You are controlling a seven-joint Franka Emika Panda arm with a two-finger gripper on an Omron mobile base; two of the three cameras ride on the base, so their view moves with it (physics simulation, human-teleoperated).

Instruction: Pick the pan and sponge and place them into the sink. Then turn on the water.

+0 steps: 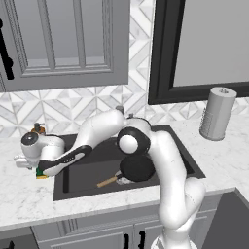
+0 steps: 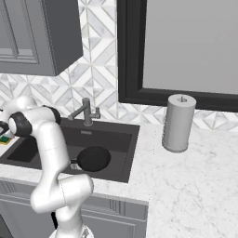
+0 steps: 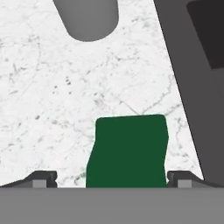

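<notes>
Sponge [image 3: 127, 151] sits right between my wide-open pincer [image 3: 112, 178]; pan [image 1: 136, 168] already in sink [image 1: 182, 146], so next: lower, squeeze.

Sink [image 1: 192, 163] set into desk [image 1: 29, 202], w/ faucet [image 2: 86, 111] behind its back rim, by backsplash. Pan [image 1: 137, 168] lies in sink, toward front, handle pointing left. Sponge [image 1: 42, 174] on desk just left of sink rim; hand [image 3: 112, 177] directly over it, one fingertip [image 3: 41, 178] each side of sponge. Soap dispenser [image 1: 37, 129] on desk behind sponge, near wall. Paper towel roll [image 1: 217, 113] stands on desk right of sink, well apart. Cabinet [image 1: 63, 44] hangs above left; window [image 1: 204, 46] above right.
</notes>
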